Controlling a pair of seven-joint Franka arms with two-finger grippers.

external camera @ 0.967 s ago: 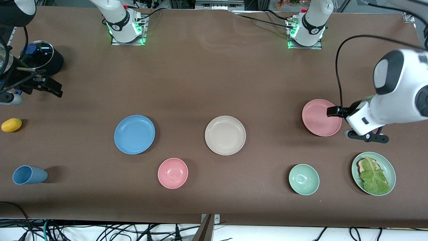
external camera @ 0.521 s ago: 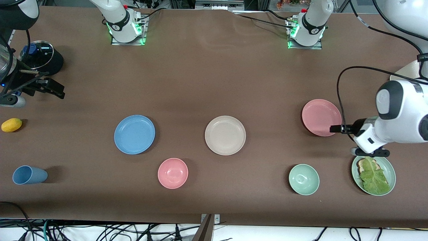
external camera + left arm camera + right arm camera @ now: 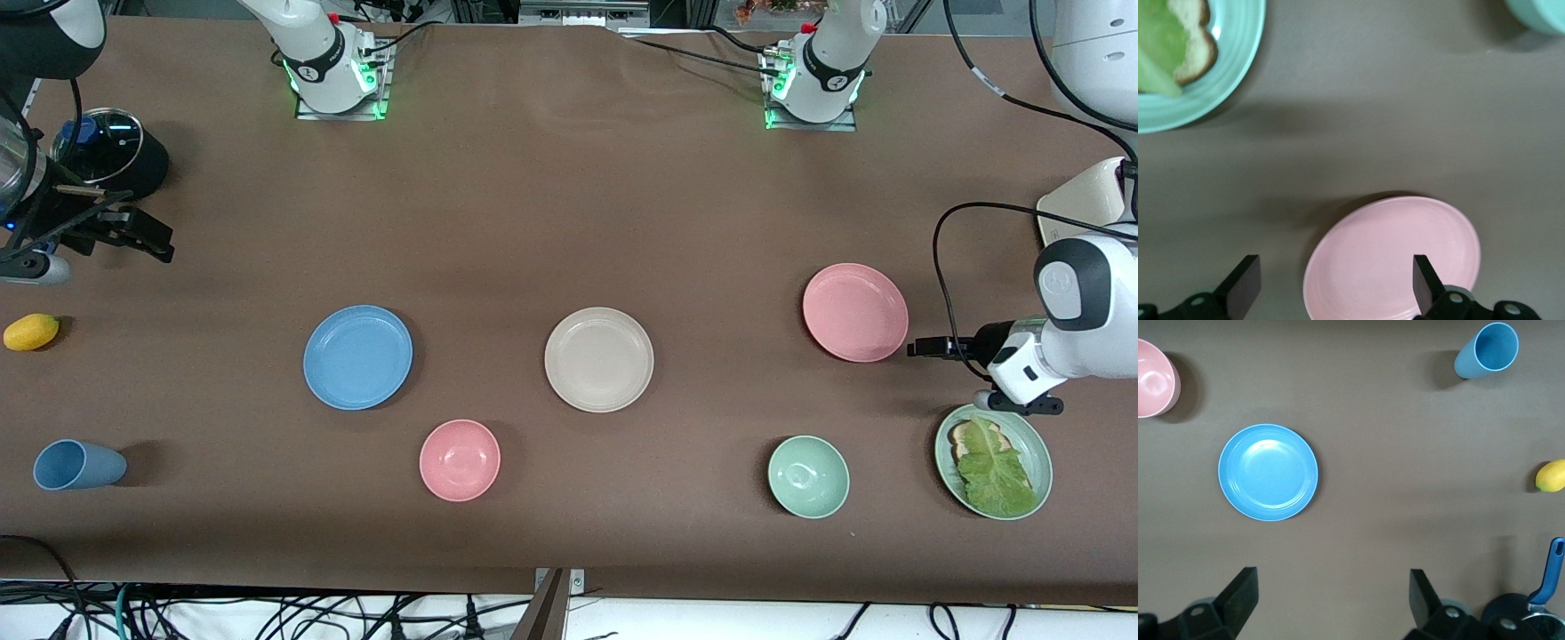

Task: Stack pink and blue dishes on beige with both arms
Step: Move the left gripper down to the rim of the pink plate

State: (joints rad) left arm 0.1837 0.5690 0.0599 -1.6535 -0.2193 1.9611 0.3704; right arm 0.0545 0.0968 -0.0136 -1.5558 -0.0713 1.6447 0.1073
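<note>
Brown tabletop (image 3: 551,213) carried three matching plates in a row when we looked down on it. We saw the beige plate (image 3: 598,359) in the middle, the blue plate (image 3: 357,356) toward the right arm's end, and the pink plate (image 3: 855,312) toward the left arm's end, each lying flat and well apart from the others.

We found the left tool (image 3: 929,348) just beside the pink plate's rim, on the side toward the left arm's end of the tabletop, not touching it. In the left wrist view its two fingers (image 3: 1245,283) stood wide apart, released, with the pink plate (image 3: 1395,259) showing between them. We also saw a pale green plate (image 3: 1036,440) with bread and a lettuce leaf (image 3: 994,469) nearer the front camera than that tool, and a green bowl (image 3: 808,476) beside it.

We saw the right tool (image 3: 133,238) at the right arm's end of the tabletop, near a black pot with a glass lid (image 3: 111,156). Its fingers (image 3: 1241,597) were spread and empty in the right wrist view, well apart from the blue plate (image 3: 1268,472). A yellow lemon (image 3: 31,332) and an upright blue cup (image 3: 76,465) were nearer the front camera than that tool. A pink bowl (image 3: 460,460) sat nearer the front camera, between the blue and beige plates.
</note>
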